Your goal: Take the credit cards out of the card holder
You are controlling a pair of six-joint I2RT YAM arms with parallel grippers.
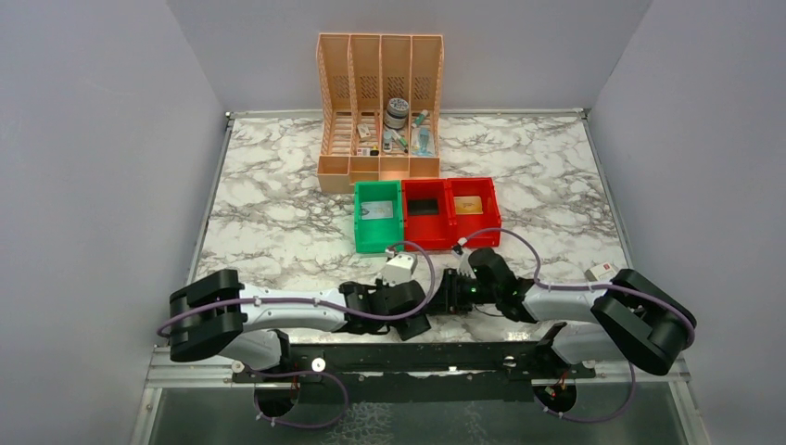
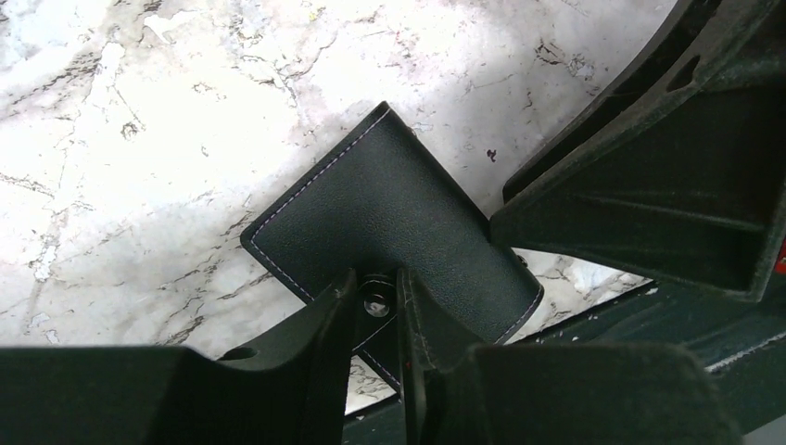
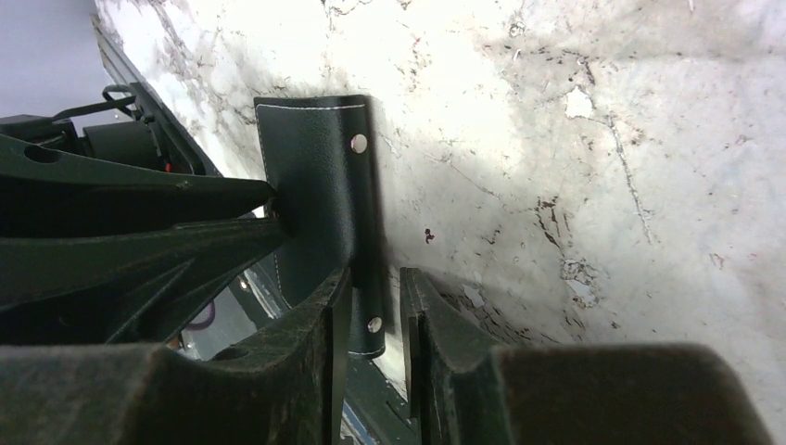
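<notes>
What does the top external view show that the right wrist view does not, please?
Only the top external view shows the peach organiser, the green bin and two red bins beyond the arms. Only the right wrist view shows the card holder clearly, with its pale studs and white stitching. Both show the marble table and the left gripper and right gripper close together.

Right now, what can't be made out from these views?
- Any cards inside card holder: both wrist views show only its outer faces.
- Card holder, top view: hidden by left end effector and right end effector.
- Flat items in green bin and red bins: too small to identify, top view.
</notes>
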